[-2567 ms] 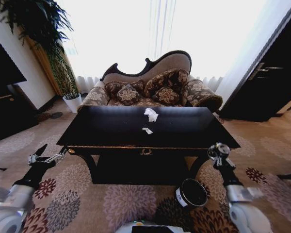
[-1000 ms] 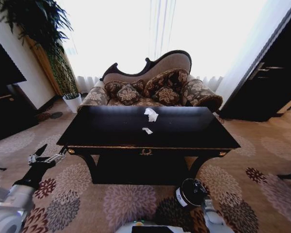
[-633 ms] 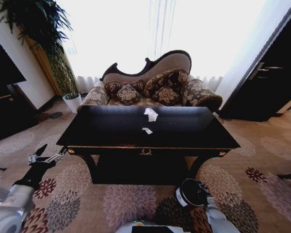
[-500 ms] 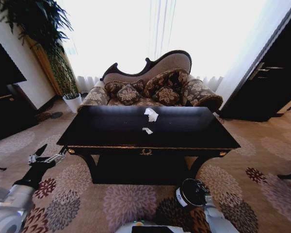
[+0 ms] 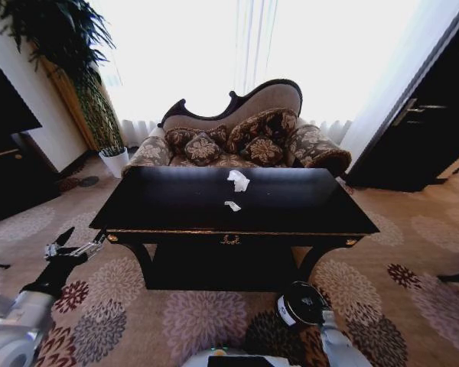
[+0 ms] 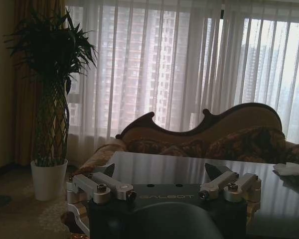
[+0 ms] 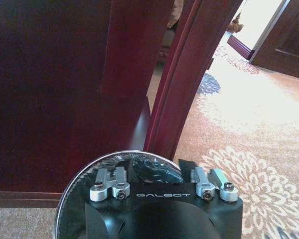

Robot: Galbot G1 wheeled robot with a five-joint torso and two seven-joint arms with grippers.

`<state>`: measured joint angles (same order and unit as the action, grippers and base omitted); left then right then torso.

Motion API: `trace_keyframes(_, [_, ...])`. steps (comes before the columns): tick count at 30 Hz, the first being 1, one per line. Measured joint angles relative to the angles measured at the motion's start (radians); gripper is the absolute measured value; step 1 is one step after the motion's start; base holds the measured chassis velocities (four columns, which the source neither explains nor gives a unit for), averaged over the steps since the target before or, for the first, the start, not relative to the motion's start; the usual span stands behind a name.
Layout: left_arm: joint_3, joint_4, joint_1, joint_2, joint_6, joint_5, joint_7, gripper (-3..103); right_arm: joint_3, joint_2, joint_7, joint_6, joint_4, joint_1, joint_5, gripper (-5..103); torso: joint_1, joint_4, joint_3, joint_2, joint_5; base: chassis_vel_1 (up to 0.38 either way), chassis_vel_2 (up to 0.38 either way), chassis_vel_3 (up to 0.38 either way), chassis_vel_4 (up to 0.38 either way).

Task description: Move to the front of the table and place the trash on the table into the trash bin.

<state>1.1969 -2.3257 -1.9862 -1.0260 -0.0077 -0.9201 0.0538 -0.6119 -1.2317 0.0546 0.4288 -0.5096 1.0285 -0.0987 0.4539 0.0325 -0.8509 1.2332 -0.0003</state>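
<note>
Right end effector [image 7: 159, 185] open over trash bin [image 7: 79, 194] rim; bin contents unclear; left end effector [image 6: 162, 185] open.

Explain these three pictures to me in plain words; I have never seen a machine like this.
This is a wheeled robot with two arms, each ending in a claw. One picture comes from its head, looking down at a black table; two come from cameras on its wrists. On the table lie a crumpled paper wad and a small white scrap. The left claw hangs open beside the table's left front corner, holding nothing. The right claw, open and empty, is low over the black trash bin on the carpet before the table.
</note>
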Motion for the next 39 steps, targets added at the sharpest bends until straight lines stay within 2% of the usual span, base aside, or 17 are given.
trace_keyframes(2, [0.0,0.0,0.0,0.0,0.0,0.0,0.0,100,0.0,0.0,0.0,0.002,-0.006,0.003,-0.001,63,0.0,0.0,0.0,0.0,0.0,0.0,0.0,0.0,0.0])
trace_keyframes(4, [0.0,0.0,0.0,0.0,0.0,0.0,0.0,100,0.0,0.0,0.0,0.003,-0.009,0.004,-0.002,63,0.0,0.0,0.0,0.0,0.0,0.0,0.0,0.0,0.0])
trace_keyframes(7, [0.0,0.0,0.0,0.0,0.0,0.0,0.0,100,0.003,-0.001,0.0,0.017,-0.034,0.022,-0.004,80,0.0,0.0,0.0,0.0,0.0,0.0,0.0,0.0,0.0])
trace_keyframes(9, [0.0,0.0,0.0,0.0,0.0,0.0,0.0,100,0.005,-0.002,0.001,0.026,-0.043,0.03,-0.004,80,0.0,0.0,0.0,0.0,0.0,0.0,0.0,0.0,0.0])
trace_keyframes(12, [0.0,0.0,0.0,0.0,0.0,0.0,0.0,100,0.007,-0.01,0.003,0.063,-0.089,0.077,-0.003,95,0.0,-0.0001,0.0,0.0,0.0,0.0,0.0,0.0,0.0])
trace_keyframes(14, [0.0,0.0,0.0,0.0,0.0,0.0,0.0,100,0.008,-0.012,0.004,0.07,-0.113,0.098,-0.007,99,0.0,-0.0001,0.0,0.0,0.0,0.0,0.0,0.0,0.0])
trace_keyframes(20, [0.0,0.0,0.0,0.0,0.0,0.0,0.0,100,0.011,-0.034,0.007,0.092,-0.292,0.262,-0.062,100,0.0,0.0005,0.0,0.0,-0.0001,0.0,0.0,0.0,0.0])
trace_keyframes(23, [0.0,0.0,0.0,0.0,0.0,0.0,0.0,100,0.011,-0.046,0.015,0.085,-0.386,0.33,-0.105,100,0.0,-0.0001,0.0,0.0,0.0,0.0,0.0,0.0,0.0])
trace_keyframes(25, [0.0,0.0,0.0,0.0,0.0,0.0,0.0,100,0.011,-0.062,0.028,0.071,-0.502,0.413,-0.161,100,0.0,0.0002,0.0,0.0,0.0,0.0,0.0,0.0,0.0])
trace_keyframes(27, [0.0,0.0,0.0,0.0,0.0,0.0,0.0,100,0.009,-0.067,0.032,0.07,-0.54,0.436,-0.177,100,0.0,0.0002,0.0,0.0,-0.0001,0.0,0.0,0.0,0.0])
trace_keyframes(31, [0.0,0.0,0.0,0.0,0.0,0.0,0.0,100,-0.003,-0.099,0.051,0.059,-0.764,0.577,-0.242,100,0.0,0.0,0.0,0.0,-0.0001,0.0,0.0,0.0,0.0])
trace_keyframes(39, [0.0,0.0,0.0,0.0,0.0,0.0,0.0,100,-0.051,-0.145,0.045,0.081,-1.024,0.763,-0.244,100,0.0,0.0,0.0,0.0,0.0001,0.0,0.0,0.0,0.0])
